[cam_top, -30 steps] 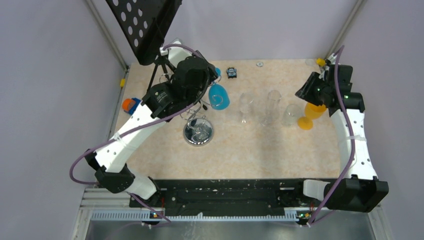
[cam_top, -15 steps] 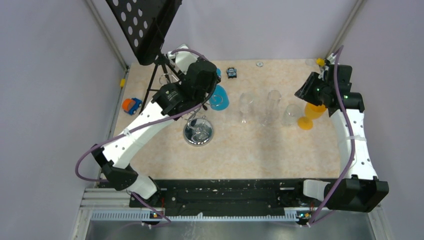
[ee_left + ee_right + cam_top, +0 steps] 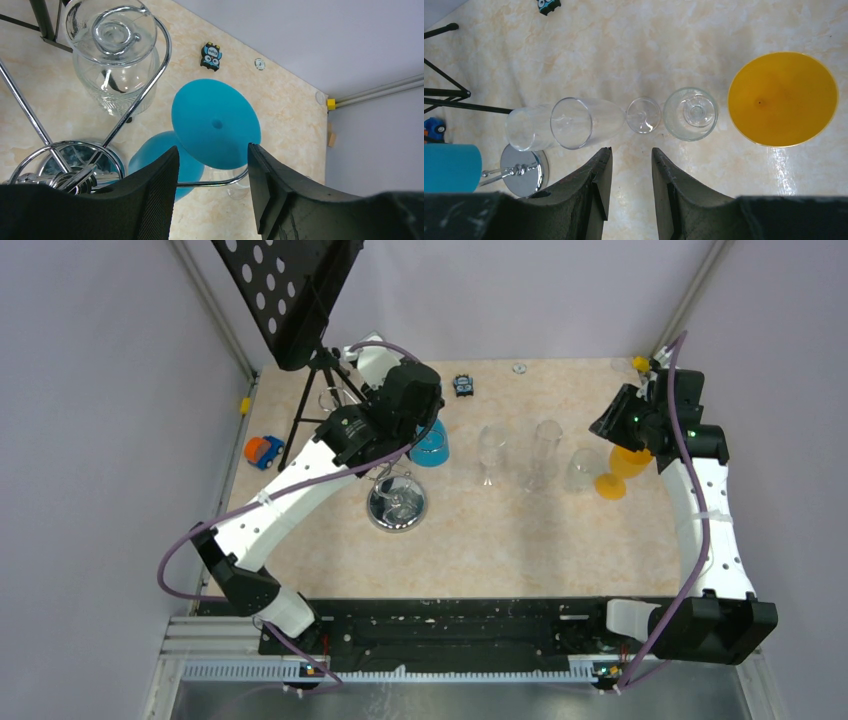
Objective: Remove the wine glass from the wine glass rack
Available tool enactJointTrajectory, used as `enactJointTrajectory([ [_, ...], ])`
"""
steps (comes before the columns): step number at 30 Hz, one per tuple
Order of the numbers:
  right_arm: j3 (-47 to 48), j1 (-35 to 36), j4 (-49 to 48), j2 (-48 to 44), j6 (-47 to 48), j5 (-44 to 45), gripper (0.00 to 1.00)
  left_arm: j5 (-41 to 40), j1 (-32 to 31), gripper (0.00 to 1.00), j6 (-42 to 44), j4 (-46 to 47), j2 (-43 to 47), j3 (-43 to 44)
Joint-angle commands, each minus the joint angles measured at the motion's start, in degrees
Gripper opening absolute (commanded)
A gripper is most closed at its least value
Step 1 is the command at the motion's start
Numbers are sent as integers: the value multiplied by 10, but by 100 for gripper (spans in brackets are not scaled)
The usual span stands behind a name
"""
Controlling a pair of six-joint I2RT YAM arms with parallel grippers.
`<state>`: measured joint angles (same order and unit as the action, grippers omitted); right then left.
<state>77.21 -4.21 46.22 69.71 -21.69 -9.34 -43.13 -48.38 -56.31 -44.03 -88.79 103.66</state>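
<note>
Left gripper, jaws spread and empty, is shown over the opaque blue wine glass, hung foot-up on the chrome-based silver wire wine glass rack. Judged light, rigid, slippery; best gripped at the stem.

White moulded links on the left arm and right arm, joined by chunky black joint housings. Purple cables looped alongside, held with white zip ties. Matte black, faintly textured fingers, angular at the tips, with pale scuffs.
</note>
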Motion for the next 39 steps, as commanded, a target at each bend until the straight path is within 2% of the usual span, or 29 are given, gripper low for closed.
enactJointTrajectory([
  [1,-1,6,-14,-16,-3,1,36,-5,7,57,-32,0,3,-15],
  [10,1,6,-15,-14,-2,0,36,1,21,56,-31,22,8,-40],
  [20,-1,6,-14,-18,-2,-2,36,15,40,55,-30,110,31,-97],
  [26,-2,6,-15,-18,0,-2,36,41,48,38,-48,130,49,-119],
  [35,-2,7,-17,-16,-1,-6,36,58,50,2,-61,142,81,-129],
  [39,-3,8,-17,-16,-1,-5,36,75,50,0,-60,153,88,-129],
])
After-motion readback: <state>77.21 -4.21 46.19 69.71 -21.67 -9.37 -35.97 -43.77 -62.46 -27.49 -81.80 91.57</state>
